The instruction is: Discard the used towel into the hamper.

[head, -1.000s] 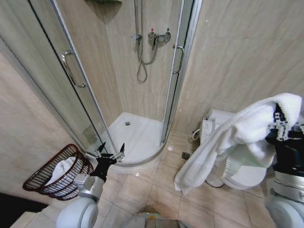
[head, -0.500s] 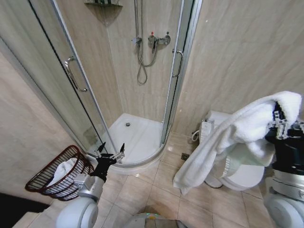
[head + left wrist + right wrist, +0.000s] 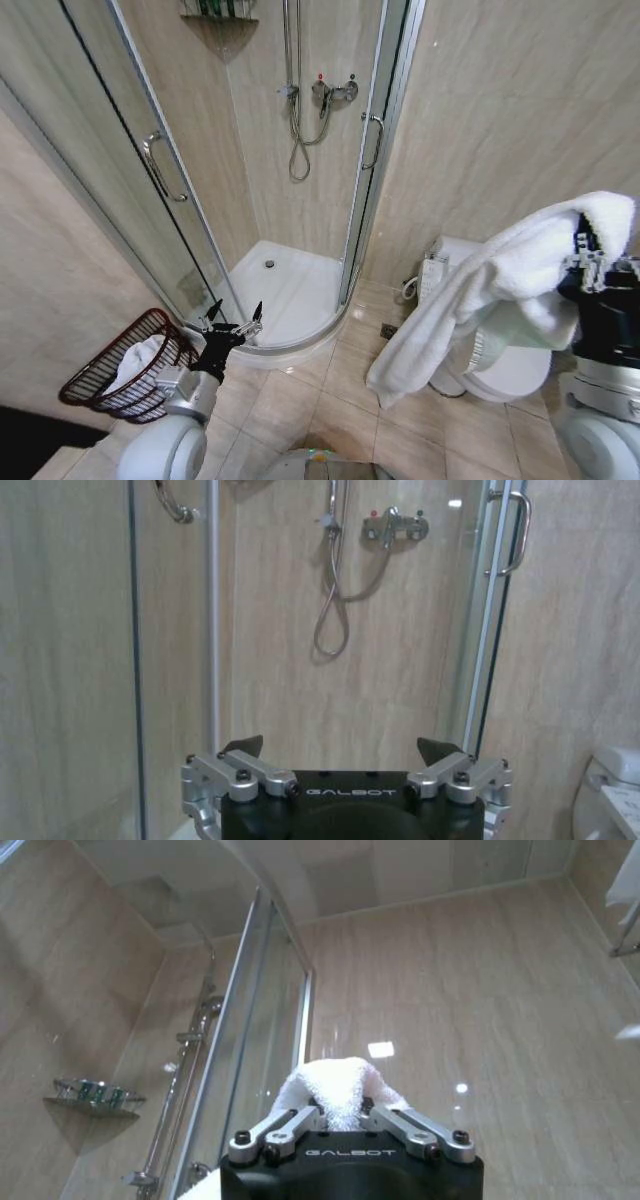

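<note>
Towel (image 3: 500,285) is up at the right side, big white one, draped over the right arm and hanging down in a long fold in front of the toilet (image 3: 500,375). Right end effector (image 3: 345,1119) is clenched on a bunched bit of it (the wrist view shows a white tuft poking up between the fingers, pointed at the ceiling and upper wall).

Hamper (image 3: 125,365) sits on the floor at the far left against the wall, dark reddish-brown wire basket, tilted, with some white cloth (image 3: 135,360) already lying in it. It's well apart from the held towel, basically the whole width of the room between them.

Left end effector (image 3: 232,315) is low on the left, just beside the hamper and in front of the shower tray (image 3: 285,290), fingers spread wide and holding nothing. Its wrist view looks straight into the shower, with the hose (image 3: 335,592) and the tap (image 3: 393,526) on the beige wall and the glass door handle (image 3: 515,532) off to one side.
</note>
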